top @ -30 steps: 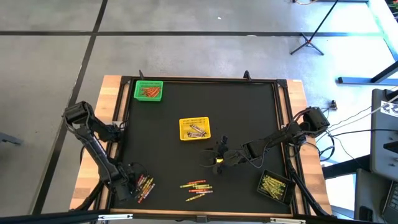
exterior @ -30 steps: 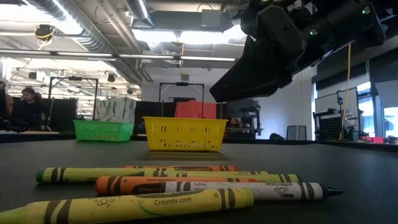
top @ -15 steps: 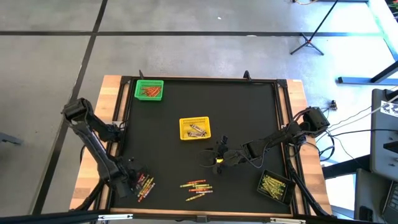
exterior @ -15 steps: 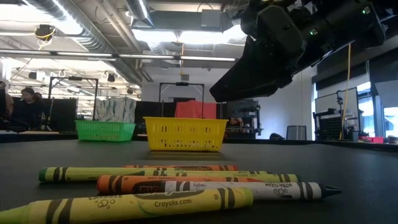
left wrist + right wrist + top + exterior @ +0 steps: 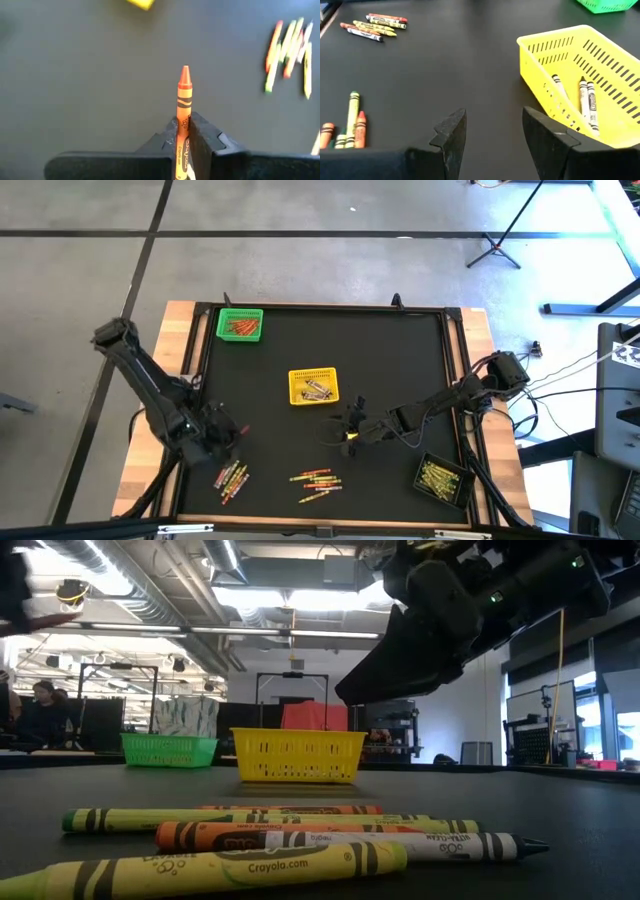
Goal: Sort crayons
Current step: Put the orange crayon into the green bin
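Note:
Loose crayons lie in two heaps near the table's front edge, one at the left (image 5: 230, 477) and one at the middle (image 5: 315, 482). My left gripper (image 5: 218, 432) hangs above the table just beyond the left heap, shut on an orange crayon (image 5: 184, 92). My right gripper (image 5: 348, 436) hovers open near the table's middle, short of the yellow basket (image 5: 580, 85), with nothing between its fingers (image 5: 451, 134). Pale crayons (image 5: 587, 100) lie in that basket. My left gripper pinches the orange crayon's rear half (image 5: 183, 114) between its two fingers (image 5: 201, 131). The crayon runs along the fingers and its pointed tip (image 5: 184, 71) sticks out ahead of them. It is lifted clear of the black table top.
A green basket (image 5: 239, 325) with orange crayons stands at the far left corner, and a black basket (image 5: 440, 478) with yellow-green crayons at the near right. The yellow basket (image 5: 313, 386) sits mid-table. Raised edges (image 5: 452, 380) frame the black mat.
My left gripper has risen from the left crayon heap and drawn toward the table's far edge, tipping up as it went. My right gripper has kept still.

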Robot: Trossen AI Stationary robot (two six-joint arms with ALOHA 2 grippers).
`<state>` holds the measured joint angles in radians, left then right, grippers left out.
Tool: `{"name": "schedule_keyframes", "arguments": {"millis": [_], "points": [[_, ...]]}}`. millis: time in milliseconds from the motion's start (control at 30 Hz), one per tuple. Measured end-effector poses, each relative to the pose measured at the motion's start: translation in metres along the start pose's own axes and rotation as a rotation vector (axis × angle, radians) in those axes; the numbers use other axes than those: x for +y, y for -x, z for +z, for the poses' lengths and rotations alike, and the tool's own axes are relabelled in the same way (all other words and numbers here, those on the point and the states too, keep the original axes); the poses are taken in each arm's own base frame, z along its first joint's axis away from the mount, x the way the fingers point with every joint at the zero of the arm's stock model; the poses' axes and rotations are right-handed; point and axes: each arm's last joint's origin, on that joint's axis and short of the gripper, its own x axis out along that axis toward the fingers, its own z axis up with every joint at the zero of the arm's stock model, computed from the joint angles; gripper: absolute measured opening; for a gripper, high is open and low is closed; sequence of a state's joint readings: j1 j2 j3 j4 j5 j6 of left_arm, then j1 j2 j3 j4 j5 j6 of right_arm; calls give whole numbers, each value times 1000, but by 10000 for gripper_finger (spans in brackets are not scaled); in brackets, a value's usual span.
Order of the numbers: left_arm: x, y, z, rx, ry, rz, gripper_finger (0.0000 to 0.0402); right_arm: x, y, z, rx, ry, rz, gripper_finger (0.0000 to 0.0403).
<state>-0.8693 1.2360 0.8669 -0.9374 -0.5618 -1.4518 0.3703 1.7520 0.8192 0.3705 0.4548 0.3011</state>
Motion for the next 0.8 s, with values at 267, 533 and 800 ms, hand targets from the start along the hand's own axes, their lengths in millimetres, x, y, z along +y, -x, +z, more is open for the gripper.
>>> {"name": "schedule_keyframes", "arguments": {"millis": [267, 533, 800], "points": [[16, -16, 42, -250, -164, 206, 15, -7, -3, 1, -1, 97, -47, 192], [48, -38, 89, -261, -200, 461, 15, -11, -4, 3, -1, 218, -65, 192], [98, -55, 133, -168, -142, 675, 15, -15, 3, 9, 25, 269, -39, 192]]}}
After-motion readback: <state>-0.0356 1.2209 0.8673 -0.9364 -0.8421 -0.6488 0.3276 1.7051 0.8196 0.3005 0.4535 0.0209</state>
